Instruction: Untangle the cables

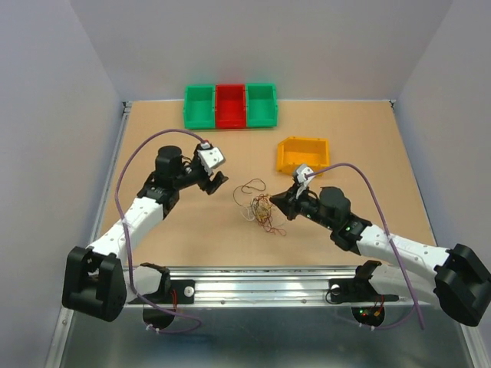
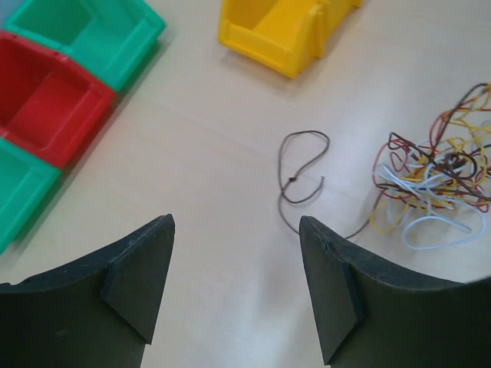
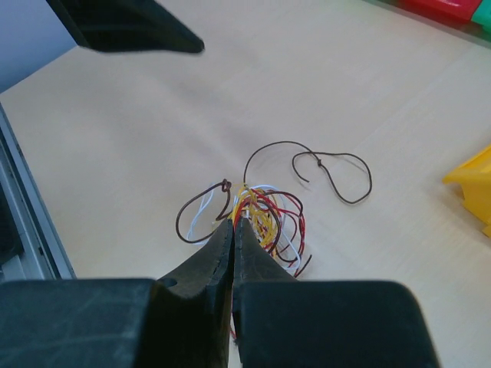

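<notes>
Left gripper (image 2: 236, 224) hovers centre-left over the table (image 1: 184, 238), jaws apart. Right gripper (image 3: 232, 224), jaws closed, apparently pinches the cables (image 3: 268, 215) mid-frame, outside the green bins (image 1: 199, 107), red bin (image 1: 230, 106) and yellow bin (image 1: 301, 156).

Tangled cables (image 1: 259, 207) (near yellow bin (image 1: 303, 141))

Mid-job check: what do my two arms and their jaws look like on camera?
Both the left arm and right arm have white links, black joints and bulky black bases. A thick purple cable loops along each. The left gripper and right gripper are matte black, with wedge-shaped jaws.
</notes>
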`<state>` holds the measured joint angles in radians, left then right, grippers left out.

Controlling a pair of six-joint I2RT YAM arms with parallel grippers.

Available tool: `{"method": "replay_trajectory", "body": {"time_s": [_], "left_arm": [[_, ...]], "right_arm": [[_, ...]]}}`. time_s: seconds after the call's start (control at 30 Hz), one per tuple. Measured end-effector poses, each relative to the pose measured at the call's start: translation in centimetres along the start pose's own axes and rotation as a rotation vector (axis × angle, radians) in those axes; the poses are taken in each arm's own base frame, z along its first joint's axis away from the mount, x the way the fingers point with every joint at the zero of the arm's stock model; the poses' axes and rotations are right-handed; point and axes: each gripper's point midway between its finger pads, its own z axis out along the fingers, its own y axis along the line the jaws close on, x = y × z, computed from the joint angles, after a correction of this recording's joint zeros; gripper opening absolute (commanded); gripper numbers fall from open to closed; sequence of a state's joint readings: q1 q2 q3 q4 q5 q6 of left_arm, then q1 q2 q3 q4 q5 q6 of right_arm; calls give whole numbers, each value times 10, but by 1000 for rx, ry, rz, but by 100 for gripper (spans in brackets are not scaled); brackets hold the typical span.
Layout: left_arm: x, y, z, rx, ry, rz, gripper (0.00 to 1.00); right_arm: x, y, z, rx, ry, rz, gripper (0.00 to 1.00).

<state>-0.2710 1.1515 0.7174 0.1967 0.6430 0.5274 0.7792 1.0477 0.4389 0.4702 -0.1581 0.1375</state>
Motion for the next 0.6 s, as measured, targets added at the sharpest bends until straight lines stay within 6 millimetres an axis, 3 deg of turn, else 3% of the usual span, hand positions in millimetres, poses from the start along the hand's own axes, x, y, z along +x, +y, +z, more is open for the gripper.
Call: {"method": "replay_trajectory", "body": {"time_s": [0.07,0.23,0.5,0.6], "left_arm": [[10,-17,13,63,28,4,76],[35,-27,24,116,88,-28,76],[27,-41,26,198,24,20,73],[27,-51,22,230,-6,42,72]], "right_arm": [[-5,2,1,-6,-8,3,1],[-30,7,5,-18,-50,8,1],[-102,20,9,-53,-170,-5,1],[-120,25,9,-63,-199,-5,1]]}}
